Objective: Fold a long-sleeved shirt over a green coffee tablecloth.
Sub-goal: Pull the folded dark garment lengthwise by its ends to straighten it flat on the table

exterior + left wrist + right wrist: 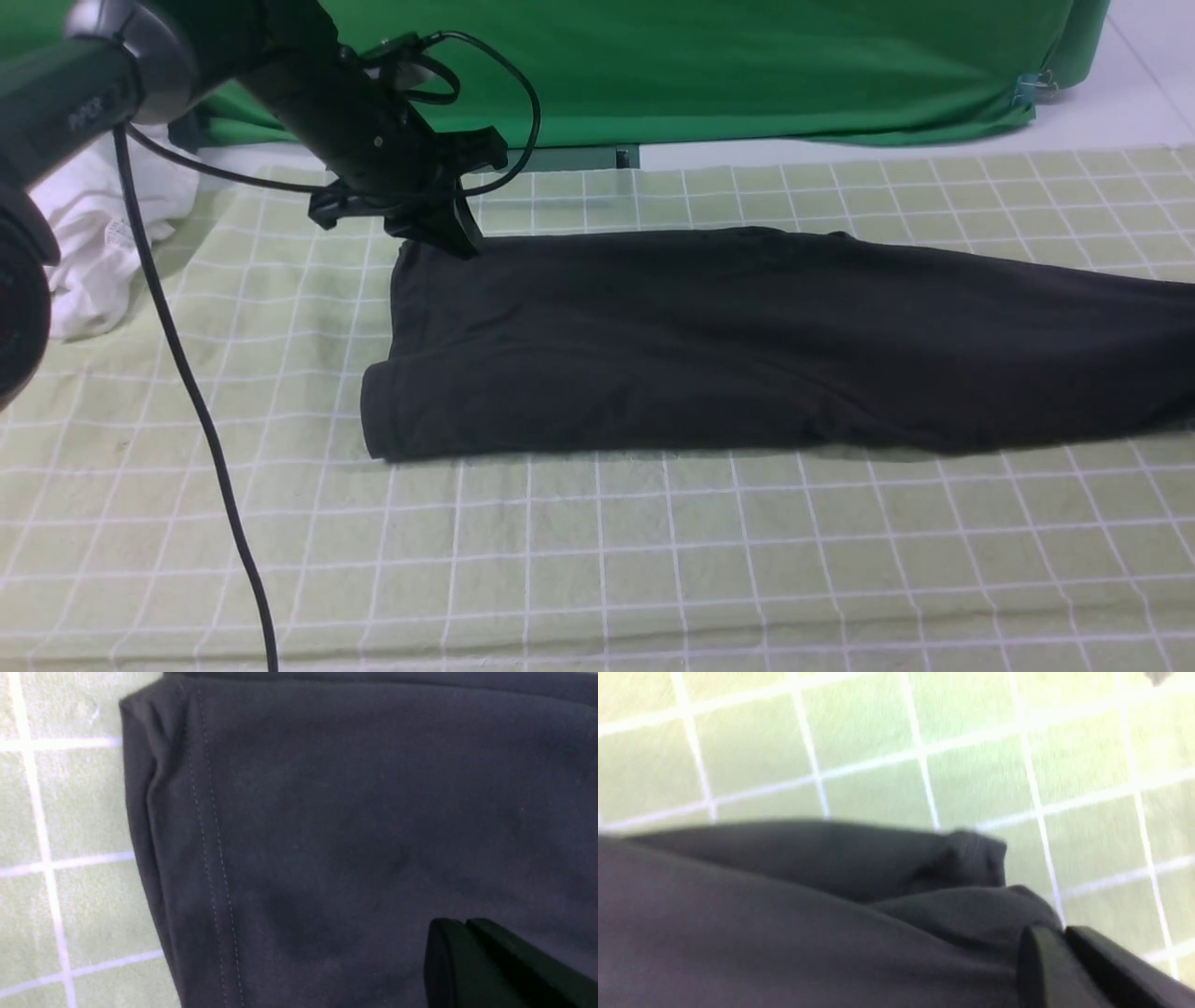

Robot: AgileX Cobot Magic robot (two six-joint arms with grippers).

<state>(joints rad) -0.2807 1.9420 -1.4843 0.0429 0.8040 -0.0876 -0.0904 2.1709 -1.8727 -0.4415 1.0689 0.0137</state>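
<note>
Left gripper (464,245) jaws together, tips at upper-left corner of shirt (709,336). Right gripper (1064,947) clamped on bunched shirt, over tablecloth (597,560).

Left tool (464,245) angled downward, jaws together; right tool (1064,937) likewise pinched.

Black long-sleeved shirt (709,345), folded into a long band, lying flat across the green coffee tablecloth (597,560), from left of the middle out past the right edge of the front view. Left end straight, with stitched hem. Underneath, spread wide: pale yellow-green, thin white grid.
</note>
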